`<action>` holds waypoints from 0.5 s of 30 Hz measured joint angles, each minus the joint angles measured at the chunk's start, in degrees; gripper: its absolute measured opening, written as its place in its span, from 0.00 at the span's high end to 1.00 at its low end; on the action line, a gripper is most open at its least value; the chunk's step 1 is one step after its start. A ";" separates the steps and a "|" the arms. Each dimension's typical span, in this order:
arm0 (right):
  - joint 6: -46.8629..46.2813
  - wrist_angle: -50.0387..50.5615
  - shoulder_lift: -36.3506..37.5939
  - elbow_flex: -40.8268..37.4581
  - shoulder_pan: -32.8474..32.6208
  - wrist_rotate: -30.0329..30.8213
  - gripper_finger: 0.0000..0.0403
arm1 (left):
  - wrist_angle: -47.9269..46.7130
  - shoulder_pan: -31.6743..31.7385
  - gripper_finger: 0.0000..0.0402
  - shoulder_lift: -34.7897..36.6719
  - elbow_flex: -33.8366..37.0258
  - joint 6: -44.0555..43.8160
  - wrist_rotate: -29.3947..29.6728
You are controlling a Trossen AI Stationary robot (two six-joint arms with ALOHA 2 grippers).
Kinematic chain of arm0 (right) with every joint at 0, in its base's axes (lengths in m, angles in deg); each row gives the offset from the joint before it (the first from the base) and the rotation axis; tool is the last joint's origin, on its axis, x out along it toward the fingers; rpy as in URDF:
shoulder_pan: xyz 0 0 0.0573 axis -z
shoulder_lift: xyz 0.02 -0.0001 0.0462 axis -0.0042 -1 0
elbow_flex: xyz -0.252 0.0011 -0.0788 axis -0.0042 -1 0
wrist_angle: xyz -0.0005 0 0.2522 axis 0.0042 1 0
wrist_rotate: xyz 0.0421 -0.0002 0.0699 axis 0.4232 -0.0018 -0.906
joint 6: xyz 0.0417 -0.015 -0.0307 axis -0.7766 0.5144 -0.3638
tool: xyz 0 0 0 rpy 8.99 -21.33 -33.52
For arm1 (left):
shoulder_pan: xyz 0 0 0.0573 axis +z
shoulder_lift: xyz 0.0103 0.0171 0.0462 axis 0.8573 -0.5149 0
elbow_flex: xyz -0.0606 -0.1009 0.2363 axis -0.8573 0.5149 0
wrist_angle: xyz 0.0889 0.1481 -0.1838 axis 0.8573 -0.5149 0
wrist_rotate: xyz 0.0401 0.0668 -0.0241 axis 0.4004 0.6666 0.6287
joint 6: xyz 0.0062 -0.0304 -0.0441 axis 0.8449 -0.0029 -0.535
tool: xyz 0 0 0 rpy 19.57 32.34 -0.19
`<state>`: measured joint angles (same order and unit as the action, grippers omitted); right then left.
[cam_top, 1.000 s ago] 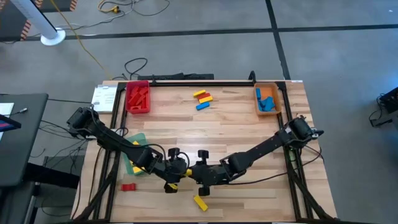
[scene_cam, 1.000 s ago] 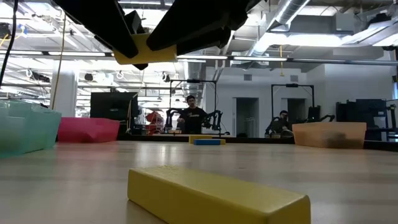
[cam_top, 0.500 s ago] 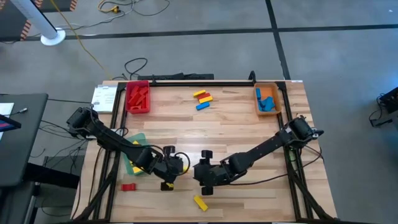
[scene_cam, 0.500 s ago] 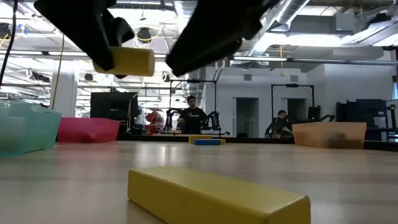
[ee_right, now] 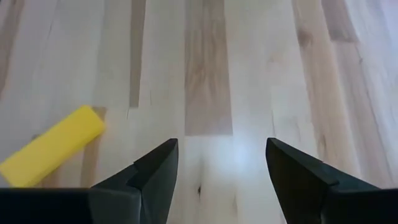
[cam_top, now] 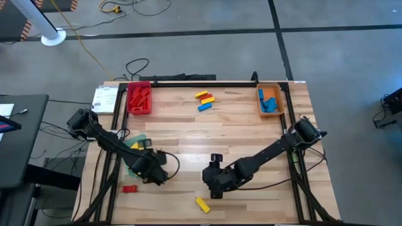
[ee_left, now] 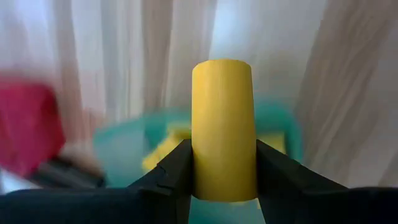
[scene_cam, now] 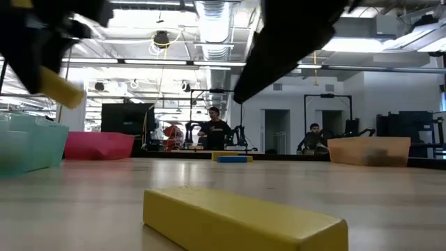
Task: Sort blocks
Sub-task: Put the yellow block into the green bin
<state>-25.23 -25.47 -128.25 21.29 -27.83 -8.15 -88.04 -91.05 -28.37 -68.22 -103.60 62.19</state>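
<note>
Left pincer (ee_left: 224,180) grips a small yellow rectangular block (ee_left: 222,127) near the green plastic tray (ee_left: 118,140), lower-left overhead; released early, it could miss. Right pincer (ee_right: 221,168) gapes wide, empty.

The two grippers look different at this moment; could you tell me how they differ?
The left gripper is shut on a yellow block, near the green tray; the right gripper is open and empty, above bare table near another yellow block. Both have dark fingers.

L end effector (ee_left: 224,163) w/ yellow block (ee_left: 222,124) now nearer green tray (cam_top: 141,143).
</note>
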 joint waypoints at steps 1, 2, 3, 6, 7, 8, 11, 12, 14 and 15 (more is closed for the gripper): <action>-0.38 0.43 0.02 0.00 -0.34 0.00 0.37 | -2.23 -0.63 0.68 0.01 0.00 -1.30 -0.64; -0.74 0.52 0.02 0.00 -0.67 -0.02 0.37 | -4.15 -1.26 0.68 0.06 0.00 -2.47 -1.11; -1.19 0.52 0.02 0.00 -1.02 -0.08 0.37 | -5.62 -1.81 0.68 0.09 0.00 -3.45 -1.90; -2.15 -0.47 0.02 0.00 -2.20 -0.78 0.37 | -8.92 -3.24 0.68 0.09 0.00 -5.79 -5.50; -2.61 -0.79 0.02 0.00 -2.56 -1.57 0.37 | -9.64 -3.65 0.68 0.11 0.00 -6.24 -6.75; -3.13 -1.23 0.02 0.00 -2.89 -2.32 0.37 | -10.11 -4.04 0.68 0.11 0.00 -6.72 -7.62; -4.35 -2.04 0.02 0.00 -4.00 -3.17 0.37 | -10.44 -4.85 0.68 0.13 0.15 -7.54 -9.80; -4.62 -2.23 0.02 0.00 -4.43 -3.17 0.37 | -10.44 -5.01 0.68 0.13 0.45 -7.63 -10.53; -4.72 -2.30 0.02 0.00 -5.12 -3.17 0.37 | -10.44 -5.20 0.68 0.13 1.39 -7.72 -11.97; -4.74 -2.39 0.02 0.00 -5.36 -3.16 0.37 | -10.48 -5.30 0.68 0.13 2.16 -7.86 -12.72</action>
<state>-29.97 -27.87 -128.23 21.29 -33.19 -11.31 -98.52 -96.35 -28.24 -66.06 -111.46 49.47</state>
